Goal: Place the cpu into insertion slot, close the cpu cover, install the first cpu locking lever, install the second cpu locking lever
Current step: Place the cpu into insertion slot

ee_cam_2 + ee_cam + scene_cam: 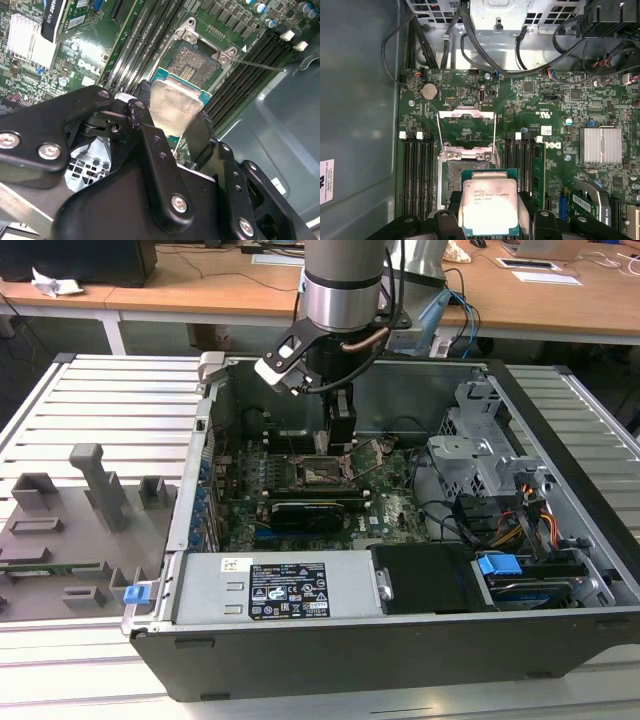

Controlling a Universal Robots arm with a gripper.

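The grey arm [345, 285] reaches straight down. Its black claw [172, 112] points down too. The two fingers [150, 137] are pressed on the sides of the cpu [489, 202], gripping it.

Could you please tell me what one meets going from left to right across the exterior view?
Grey fixture tray → tool gripping the cpu → silvery drive cage → orange and yellow wires.

Beyond the gripper [338, 450], pale wooden desks [180, 290] on white frames run across the room, carrying a crumpled white paper [52, 283] and loose sheets [546, 277]. Below it spreads a ribbed grey metal table [110, 390], with a grey fixture board [50, 540] toward the exterior view's left. The light is even.
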